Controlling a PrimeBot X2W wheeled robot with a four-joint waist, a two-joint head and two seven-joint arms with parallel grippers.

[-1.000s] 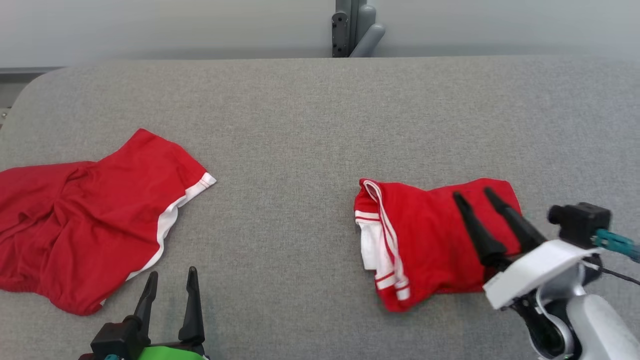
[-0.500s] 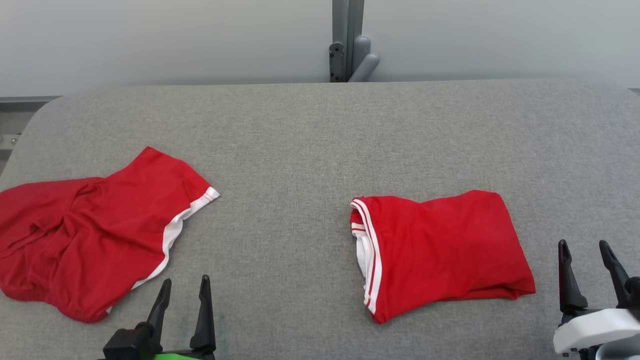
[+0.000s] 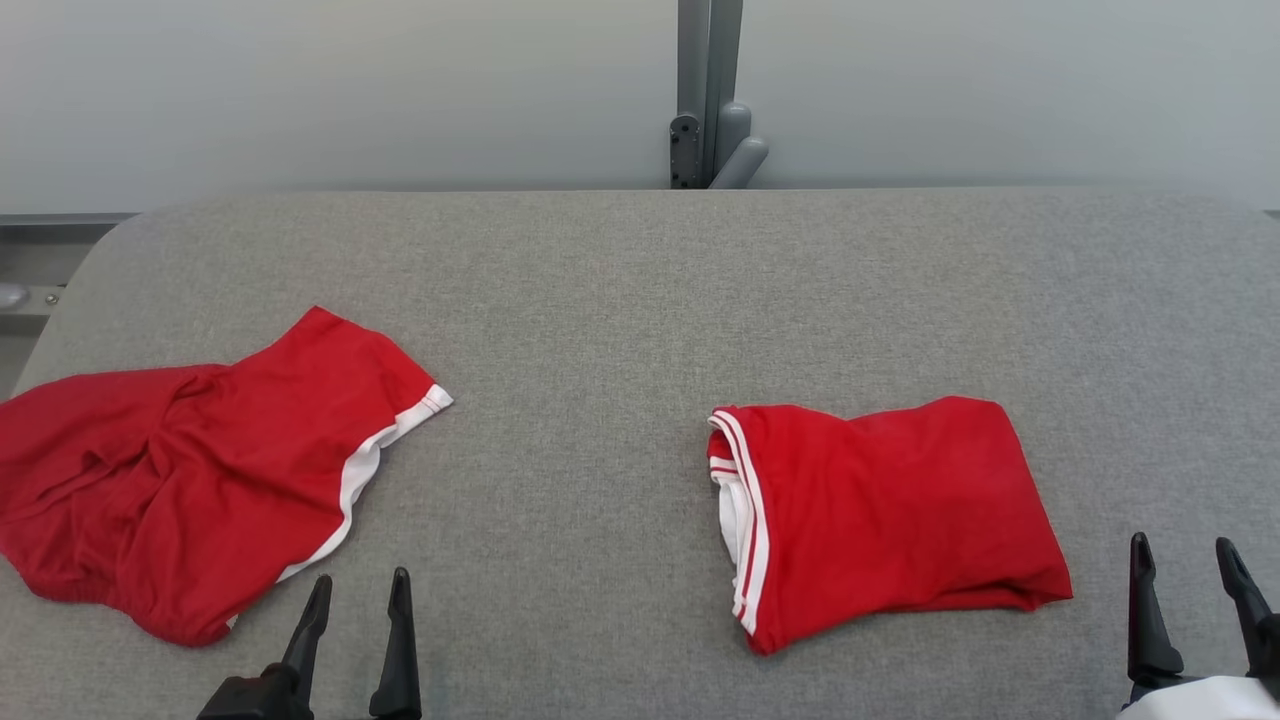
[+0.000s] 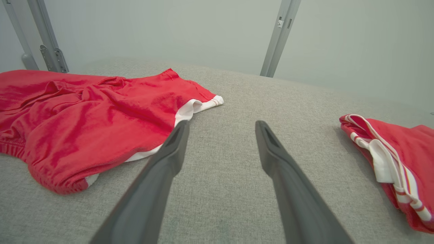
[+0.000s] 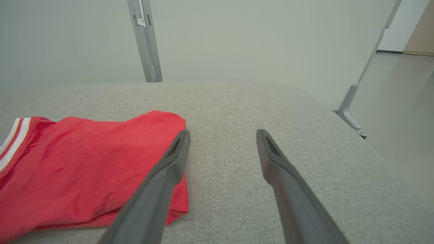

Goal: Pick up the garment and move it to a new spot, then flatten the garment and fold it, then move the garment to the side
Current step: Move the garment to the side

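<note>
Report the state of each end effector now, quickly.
Left end effector: open, holding nothing.
Right end effector: open, holding nothing, clear of the folded red garment beside it.

folded red garment (image 3: 890,520) 4 o'clock on grey table (image 3: 640,300) | crumpled red garment (image 3: 190,480) 9 o'clock | left gripper (image 3: 361,578) 7 o'clock, spread | right gripper (image 3: 1181,543) 5 o'clock, spread
</note>
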